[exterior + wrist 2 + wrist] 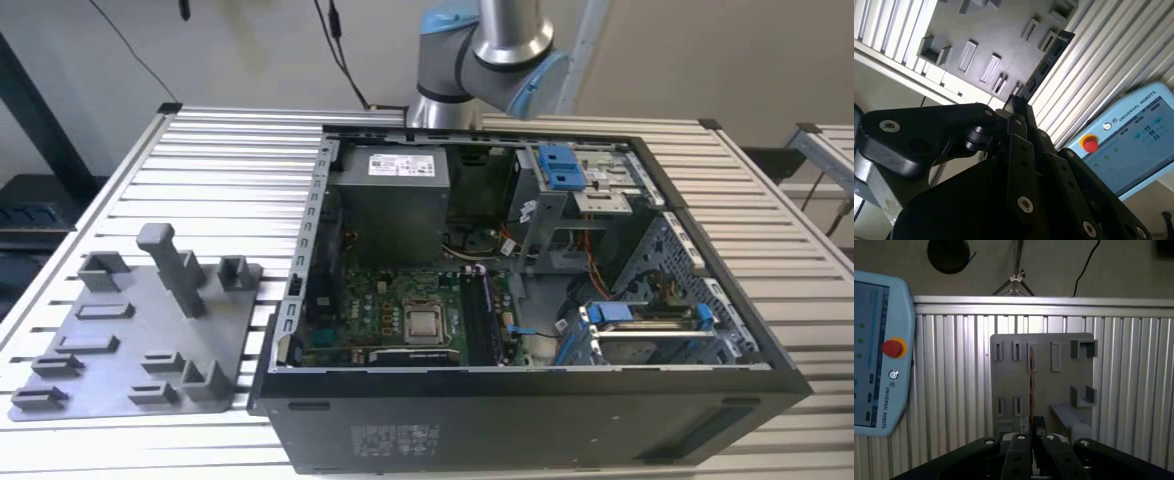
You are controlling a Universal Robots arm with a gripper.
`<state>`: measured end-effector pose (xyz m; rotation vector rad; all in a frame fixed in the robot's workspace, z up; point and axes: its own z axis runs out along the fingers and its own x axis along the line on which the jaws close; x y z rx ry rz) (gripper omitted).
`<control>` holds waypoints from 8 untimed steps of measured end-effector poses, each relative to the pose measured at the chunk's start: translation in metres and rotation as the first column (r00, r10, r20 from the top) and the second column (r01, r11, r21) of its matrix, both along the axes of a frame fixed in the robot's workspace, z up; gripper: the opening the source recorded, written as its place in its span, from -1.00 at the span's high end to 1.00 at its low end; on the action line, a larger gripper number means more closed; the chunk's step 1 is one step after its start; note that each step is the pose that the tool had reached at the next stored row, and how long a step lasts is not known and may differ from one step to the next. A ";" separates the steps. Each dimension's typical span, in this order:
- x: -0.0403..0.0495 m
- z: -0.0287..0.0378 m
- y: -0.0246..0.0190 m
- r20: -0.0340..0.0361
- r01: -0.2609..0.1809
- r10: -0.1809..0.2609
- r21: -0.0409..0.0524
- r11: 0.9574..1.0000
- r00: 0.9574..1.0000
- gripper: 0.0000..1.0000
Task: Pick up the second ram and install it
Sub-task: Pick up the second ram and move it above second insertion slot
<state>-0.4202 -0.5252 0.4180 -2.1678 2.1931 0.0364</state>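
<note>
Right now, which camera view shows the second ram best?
The second wrist view: the second ram shows its dark flat side, reaching out from the gripper that clamps it. The first wrist view shows it edge-on, a thin line in front of the grey fixture plate.

pale wall [267,50] behind ribbed metal table [214,170]

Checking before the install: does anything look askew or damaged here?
Nothing stands out. The long, thin dark memory stick sits straight between the black gripper's jaws in the first wrist view, and the open black computer case looks intact.
</note>
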 end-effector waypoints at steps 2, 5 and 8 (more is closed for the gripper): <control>0.0000 0.0000 0.0000 0.000 0.000 0.000 0.000 1.000 1.000 0.73; 0.0005 0.0003 0.0000 0.000 0.000 0.000 0.000 1.000 1.000 0.73; 0.0046 0.0001 0.0000 0.000 0.000 0.000 0.000 1.000 1.000 0.73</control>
